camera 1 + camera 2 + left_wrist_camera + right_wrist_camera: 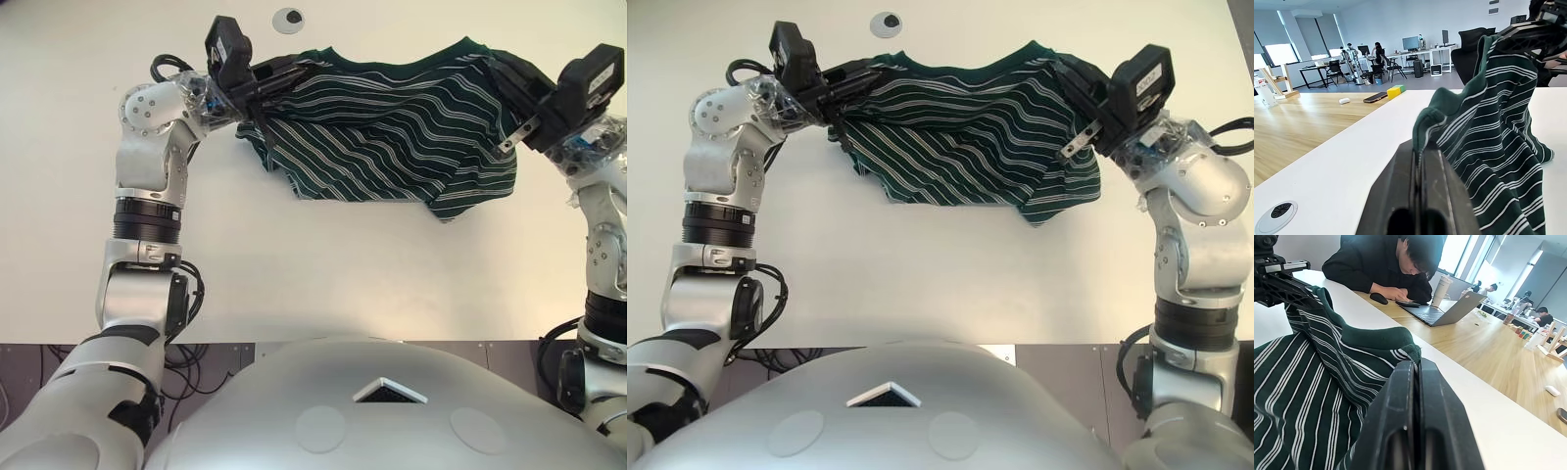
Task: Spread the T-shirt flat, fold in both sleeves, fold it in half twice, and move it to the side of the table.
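Left claw [284, 73] and right claw [505, 70] each pinch the T-shirt [382, 137] at opposite ends of its raised edge; you see it stretched between them, lower part resting on the bench [294, 274]

Your two head views look steeply down on the table [294, 284], sharing the whole shirt [392, 127]. Your wrist views sit low and close behind the left gripper [1418, 149] and right gripper [1416, 366], each facing out past the shirt toward the room
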You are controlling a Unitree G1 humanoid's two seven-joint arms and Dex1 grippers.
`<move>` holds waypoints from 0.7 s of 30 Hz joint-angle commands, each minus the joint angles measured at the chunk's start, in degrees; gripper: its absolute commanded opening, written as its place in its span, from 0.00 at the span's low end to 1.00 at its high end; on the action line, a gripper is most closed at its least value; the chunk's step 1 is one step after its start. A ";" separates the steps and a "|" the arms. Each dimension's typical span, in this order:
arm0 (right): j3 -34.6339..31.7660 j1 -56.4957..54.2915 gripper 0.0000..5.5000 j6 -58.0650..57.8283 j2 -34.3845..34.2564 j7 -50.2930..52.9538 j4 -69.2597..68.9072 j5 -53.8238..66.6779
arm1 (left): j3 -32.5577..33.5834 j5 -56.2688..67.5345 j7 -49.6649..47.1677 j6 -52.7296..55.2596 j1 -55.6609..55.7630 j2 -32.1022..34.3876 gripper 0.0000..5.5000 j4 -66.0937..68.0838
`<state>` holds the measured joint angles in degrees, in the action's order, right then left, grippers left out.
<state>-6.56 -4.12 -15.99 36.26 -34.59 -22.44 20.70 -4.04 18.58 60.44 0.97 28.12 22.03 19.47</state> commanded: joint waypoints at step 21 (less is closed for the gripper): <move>5.24 -48.81 0.00 15.73 0.42 -9.49 53.61 -13.07 | 3.76 -18.38 -22.71 -14.03 50.36 2.97 0.00 54.32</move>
<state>-1.22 -48.05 -2.02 36.58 -44.20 26.34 8.91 -1.03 1.28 39.66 -13.44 75.61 23.87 72.13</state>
